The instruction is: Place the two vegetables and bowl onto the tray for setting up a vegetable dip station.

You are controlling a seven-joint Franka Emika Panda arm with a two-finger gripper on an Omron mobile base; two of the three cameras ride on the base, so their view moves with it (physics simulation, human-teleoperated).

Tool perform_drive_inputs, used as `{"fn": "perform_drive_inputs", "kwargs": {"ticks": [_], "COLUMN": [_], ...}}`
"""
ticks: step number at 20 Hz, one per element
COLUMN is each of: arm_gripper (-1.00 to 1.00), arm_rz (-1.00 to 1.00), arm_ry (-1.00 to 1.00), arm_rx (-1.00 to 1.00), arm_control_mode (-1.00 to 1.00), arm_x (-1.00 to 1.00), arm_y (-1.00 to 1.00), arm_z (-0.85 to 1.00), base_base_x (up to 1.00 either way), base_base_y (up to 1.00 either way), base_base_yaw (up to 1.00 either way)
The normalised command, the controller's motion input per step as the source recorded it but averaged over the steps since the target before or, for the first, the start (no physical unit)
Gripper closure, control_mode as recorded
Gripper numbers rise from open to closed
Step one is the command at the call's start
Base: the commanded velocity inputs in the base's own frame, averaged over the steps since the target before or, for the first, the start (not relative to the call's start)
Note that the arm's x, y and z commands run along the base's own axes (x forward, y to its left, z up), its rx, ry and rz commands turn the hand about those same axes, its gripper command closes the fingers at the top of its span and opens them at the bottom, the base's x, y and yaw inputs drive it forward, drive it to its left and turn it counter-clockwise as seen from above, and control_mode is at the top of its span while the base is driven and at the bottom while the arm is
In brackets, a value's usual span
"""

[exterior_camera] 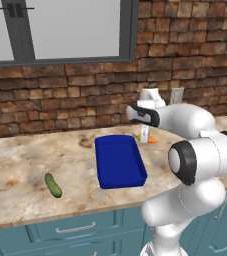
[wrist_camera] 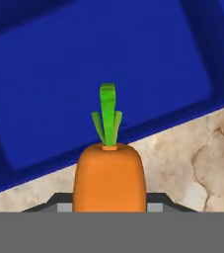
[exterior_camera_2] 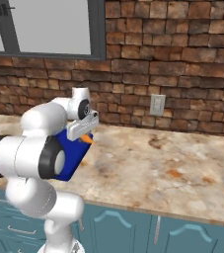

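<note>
**Carrot in the gripper beside the blue tray**

The speckled beige stone counter (exterior_camera: 25,160) runs under a red-brown brick wall (exterior_camera: 185,60). On it lies the deep blue rectangular tray (exterior_camera: 119,161) with raised edges, its shallow floor bare. The white arm with dark joints (exterior_camera: 195,150) bends over the tray's far right corner.

Well to the left of the tray, near the counter's front edge, the stubby dark green cucumber (exterior_camera: 53,185) lies flat and alone — the left base view shows it, while in the right base view the arm's bulk covers that part of the counter.

The small orange carrot (wrist_camera: 109,178) has a blunt, boxy body and a short bright green top (wrist_camera: 107,116). In the hand view it sits between the tips of the gripper (wrist_camera: 109,207), jaws closed on its sides, green top pointing toward the tray's near rim, with counter below it. From the base views only an orange sliver (exterior_camera: 152,140) peeks out beside the hand.
</note>
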Motion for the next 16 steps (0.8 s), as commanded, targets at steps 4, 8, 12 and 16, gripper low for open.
{"fn": "perform_drive_inputs", "kwargs": {"ticks": [4, 8, 12, 16], "arm_gripper": [1.0, 1.0, 1.0, 1.0], "arm_rz": [0.1, 0.11, 0.1, 0.08], "arm_ry": [0.0, 0.0, 0.0, 0.0], "arm_rx": [0.0, 0.0, 0.0, 0.0], "arm_control_mode": [-1.0, -1.0, -1.0, -1.0], "arm_x": [0.34, 0.39, 0.37, 0.47], "arm_y": [0.65, 0.56, 0.35, 0.13], "arm_z": [0.0, 0.0, 0.0, -0.01], "base_base_x": [0.0, 0.0, 0.0, 0.0], "base_base_y": [0.0, 0.0, 0.0, 0.0], "base_base_yaw": [0.0, 0.0, 0.0, 0.0]}}
